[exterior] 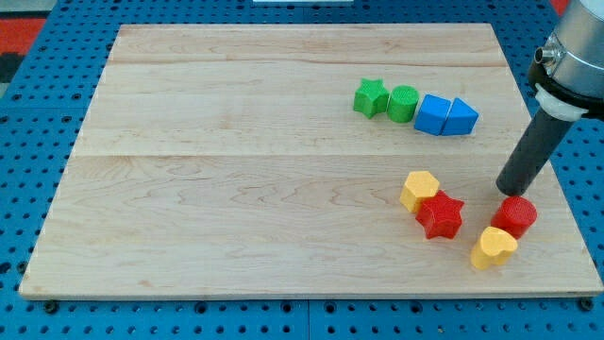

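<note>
One dark rod slants down at the view's right, and my tip rests on the wooden board, touching or just above the upper edge of the red cylinder; whether they truly touch cannot be told. It is a plain rod, holding nothing. Just below the red cylinder lies a yellow heart-like block. To the left sit a red star and a yellow hexagon, touching each other. Well above, a row runs leftward: blue triangle, blue block, green cylinder, green star
</note>
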You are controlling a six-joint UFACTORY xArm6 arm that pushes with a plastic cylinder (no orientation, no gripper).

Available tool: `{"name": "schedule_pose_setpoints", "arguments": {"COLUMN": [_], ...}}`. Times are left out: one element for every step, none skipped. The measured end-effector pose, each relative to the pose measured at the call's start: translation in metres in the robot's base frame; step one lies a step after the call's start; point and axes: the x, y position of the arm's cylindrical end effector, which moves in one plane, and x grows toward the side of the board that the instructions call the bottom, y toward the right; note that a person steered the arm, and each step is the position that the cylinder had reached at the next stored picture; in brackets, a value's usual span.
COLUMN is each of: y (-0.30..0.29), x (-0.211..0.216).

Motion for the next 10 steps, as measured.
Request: {"name": "schedule_pose_setpoints", "arguments": {"y": [0.0, 0.0, 0.0, 0.0, 0.0, 0.003, 0.012, 0.013, 0.013, 0.002], "x": [0.003, 0.005, 0.008, 0.009, 0.009, -0.005, -0.047, -0.048, -0.098, -0.12]}}
